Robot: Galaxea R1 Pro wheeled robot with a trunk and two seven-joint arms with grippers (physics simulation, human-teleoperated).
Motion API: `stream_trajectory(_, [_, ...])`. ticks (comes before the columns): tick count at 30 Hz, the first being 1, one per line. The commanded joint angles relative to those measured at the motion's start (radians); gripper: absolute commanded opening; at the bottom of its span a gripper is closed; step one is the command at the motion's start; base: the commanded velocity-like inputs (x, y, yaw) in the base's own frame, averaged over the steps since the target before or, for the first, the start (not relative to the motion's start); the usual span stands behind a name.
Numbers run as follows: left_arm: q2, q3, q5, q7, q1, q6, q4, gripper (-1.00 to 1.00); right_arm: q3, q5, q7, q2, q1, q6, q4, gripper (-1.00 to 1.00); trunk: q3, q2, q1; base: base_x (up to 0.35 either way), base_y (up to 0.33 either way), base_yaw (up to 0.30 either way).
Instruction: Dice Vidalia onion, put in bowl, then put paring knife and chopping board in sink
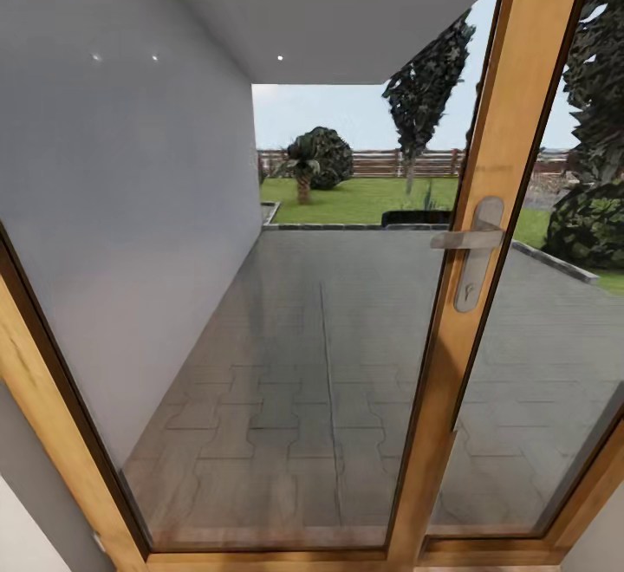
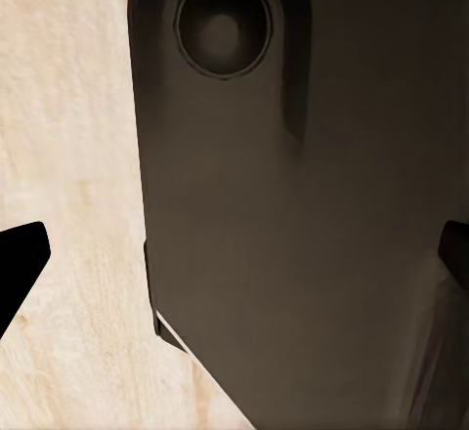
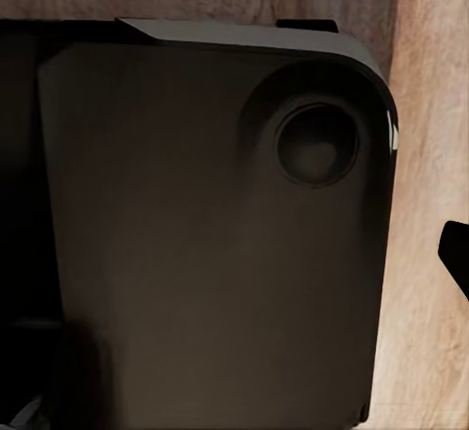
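Evidently none of the task is shown as done: nothing of the kitchen is seen from the head camera, so the whole sequence of fetching the onion, dicing it, filling the bowl and sinking the knife and board is judged to be still ahead. Where the onion lies cannot be told from these pictures.

A glazed door (image 1: 303,364) with a wooden frame (image 1: 485,234) is faced at close range. Through the glass a paved terrace (image 1: 347,338) is seen, running toward twelve o'clock to a lawn (image 1: 364,198), with a grey wall (image 1: 113,208) at nine o'clock and dark trees (image 1: 425,87) at one and three o'clock. A fence (image 1: 381,161) is seen beyond the grass. A metal lever handle (image 1: 475,243) is mounted on the upright at about three o'clock.

In the left wrist view a large dark body panel (image 2: 293,235) with a round recess (image 2: 223,25) is seen over pale wooden floor (image 2: 68,156). The left gripper (image 2: 239,254) is marked by two black fingertips (image 2: 21,254) at opposite edges; they are held wide apart, with nothing between them.

In the right wrist view a similar dark panel (image 3: 215,225) with a round recess (image 3: 315,145) is seen over browner wood floor (image 3: 430,107). One black fingertip (image 3: 455,249) is cut off at the edge; its partner is hidden, so whether the right gripper is apart or together cannot be told.
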Motion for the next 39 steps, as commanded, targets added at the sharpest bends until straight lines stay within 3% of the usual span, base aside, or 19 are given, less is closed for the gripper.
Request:
stream_trajectory(1, [0.000,0.000,0.000,0.000,0.000,0.000,0.000,1.00,0.001,0.000,0.000,0.000,0.000,-0.008,0.001,1.00,-0.001,0.000,0.000,0.000,0.000,0.000])
stream_trajectory(28, [0.006,0.004,0.002,-0.001,0.000,-0.023,-0.018,1.00,0.000,-0.001,-0.001,0.001,-0.002,-0.016,0.001,1.00,-0.001,0.000,0.000,-0.001,0.000,0.000])
stream_trajectory(39, [0.005,0.002,0.002,-0.004,0.000,-0.038,-0.018,1.00,0.000,-0.002,-0.001,0.001,-0.002,-0.018,0.000,1.00,-0.001,0.000,0.000,-0.246,-0.099,0.000])
